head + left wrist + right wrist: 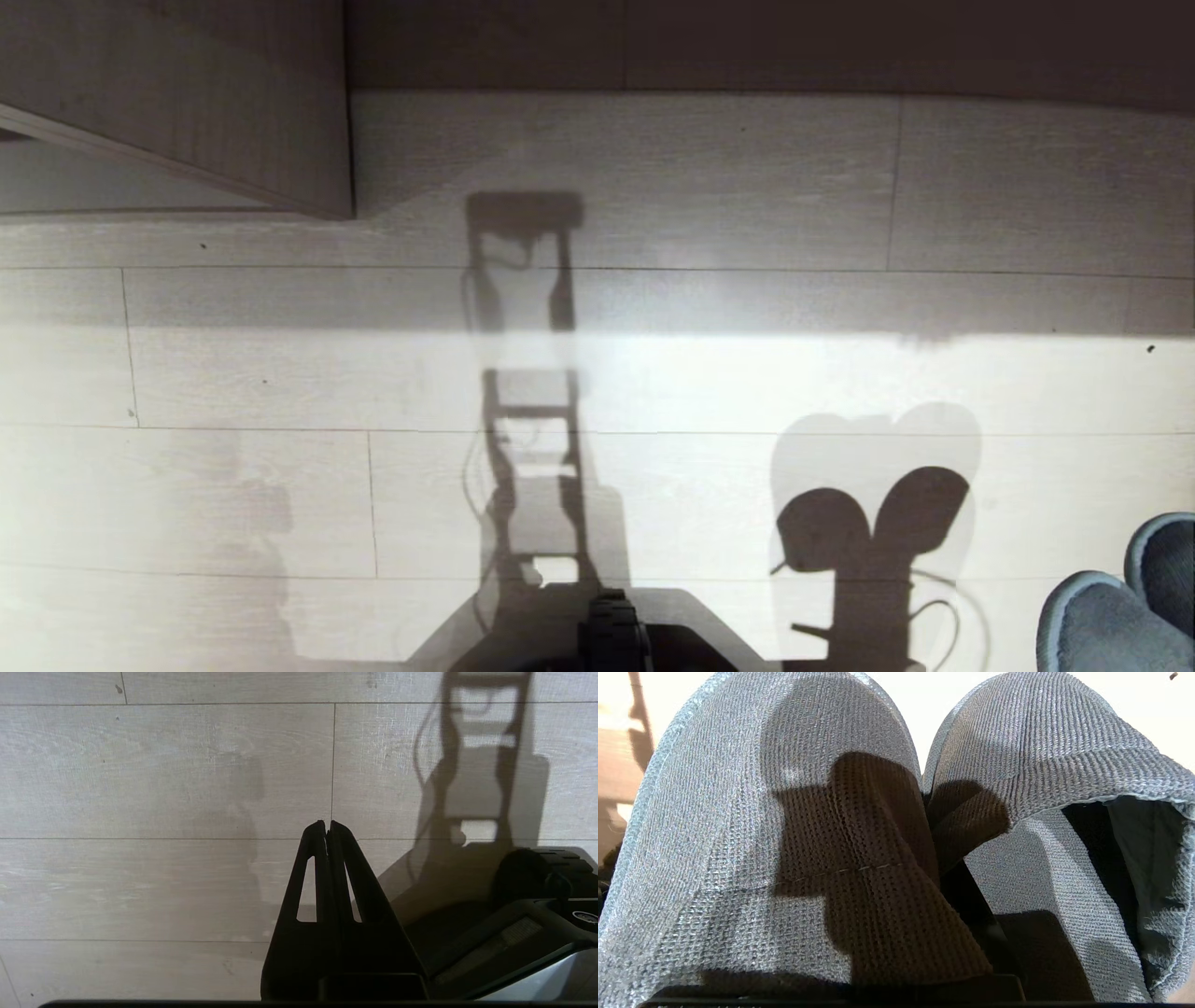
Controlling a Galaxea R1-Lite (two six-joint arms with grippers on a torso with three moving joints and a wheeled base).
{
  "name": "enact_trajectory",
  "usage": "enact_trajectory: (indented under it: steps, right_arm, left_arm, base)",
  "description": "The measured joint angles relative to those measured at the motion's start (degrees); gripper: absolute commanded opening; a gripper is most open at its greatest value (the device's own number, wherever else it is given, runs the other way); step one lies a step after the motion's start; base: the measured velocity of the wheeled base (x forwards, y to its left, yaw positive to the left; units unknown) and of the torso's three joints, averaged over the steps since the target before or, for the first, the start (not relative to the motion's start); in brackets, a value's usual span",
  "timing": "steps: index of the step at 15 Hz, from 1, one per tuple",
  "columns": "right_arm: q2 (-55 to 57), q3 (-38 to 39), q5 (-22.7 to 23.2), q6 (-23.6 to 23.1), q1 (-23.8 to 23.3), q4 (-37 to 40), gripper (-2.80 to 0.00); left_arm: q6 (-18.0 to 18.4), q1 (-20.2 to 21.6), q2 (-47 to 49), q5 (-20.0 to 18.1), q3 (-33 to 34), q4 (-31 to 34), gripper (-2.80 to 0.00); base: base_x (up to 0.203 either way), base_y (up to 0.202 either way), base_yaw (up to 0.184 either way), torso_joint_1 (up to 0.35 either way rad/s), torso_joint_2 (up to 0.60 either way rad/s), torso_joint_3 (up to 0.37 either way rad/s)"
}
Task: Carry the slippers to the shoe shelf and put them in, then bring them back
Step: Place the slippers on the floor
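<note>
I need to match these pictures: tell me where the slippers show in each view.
Head view: slippers at the bottom right corner.
Left wrist view: not in it.
Right wrist view: slippers fill the picture, toes away from the camera.
Shared landmark: the pale plank floor.

Head view down on floor (653, 373) (shared); right wrist close on slippers (784, 835).

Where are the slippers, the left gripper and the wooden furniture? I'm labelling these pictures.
slippers (752, 826): right wrist view, knitted uppers of both slippers.
left gripper (327, 828): left wrist view, tips of its closed fingers.
wooden furniture (215, 93): head view, its wood-grain side panel.
</note>
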Motion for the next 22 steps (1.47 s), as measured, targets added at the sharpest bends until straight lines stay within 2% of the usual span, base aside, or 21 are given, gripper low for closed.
enact_trajectory:
  steps: [3, 5, 10, 12, 15, 16, 18, 21, 22]
  right_arm:
    - [1.1, -3.0, 0.0, 0.8, 0.1, -2.3, -2.8]
    - [4.9, -8.6, -0.3, 1.0, 0.1, -1.8, -2.8]
    - [24.6, -21.8, -1.0, 1.2, 0.1, -2.8, -2.8]
    - [34.5, -24.9, -1.1, 1.0, 0.0, -6.5, -2.8]
    - [51.9, -28.0, -0.2, -0.2, -1.2, -20.5, -2.8]
    - [56.0, -28.9, 1.3, -0.8, -2.5, -25.3, -2.8]
    - [63.1, -31.9, 9.6, -3.1, -8.9, -34.6, -2.8]
    - [70.0, -35.6, 24.9, -8.4, -18.1, -39.3, -2.8]
    - [71.5, -36.0, 27.8, -8.8, -19.5, -40.8, -2.8]
  left_arm:
    - [0.2, 0.0, 0.0, -0.1, 0.0, 0.0, -2.8]
    - [0.2, 0.0, 0.0, -0.1, 0.0, 0.0, -2.8]
    - [0.1, 0.0, 0.0, -0.1, 0.0, 0.0, -2.8]
    - [0.1, 0.0, 0.0, 0.0, 0.0, 0.0, -2.8]
    - [0.1, 0.0, 0.0, 0.0, 0.0, 0.0, -2.8]
    - [0.1, 0.0, 0.0, 0.0, 0.0, 0.0, -2.8]
    - [0.1, 0.0, 0.0, 0.0, 0.0, 0.0, -2.8]
    - [0.1, 0.0, 0.0, 0.0, 0.0, 0.0, -2.8]
    - [0.1, 0.0, 0.0, -0.1, 0.0, 0.0, -2.8]
  base:
    - [0.0, 0.0, 0.0, 0.004, 0.0, -0.034]
    - [0.0, 0.0, 0.0, 0.0, 0.0, 0.0]
    - [0.0, 0.0, 0.0, 0.0, 0.0, 0.0]
    - [0.0, 0.0, 0.0, 0.0, 0.0, 0.0]
    - [0.0, 0.0, 0.0, 0.0, 0.0, 0.0]
    - [0.0, 0.0, 0.0, 0.0, 0.0, 0.0]
    - [0.0, 0.0, 0.0, 0.0, 0.0, 0.0]
    - [0.0, 0.0, 0.0, 0.0, 0.0, 0.0]
    - [0.0, 0.0, 0.0, 0.0, 0.0, 0.0]
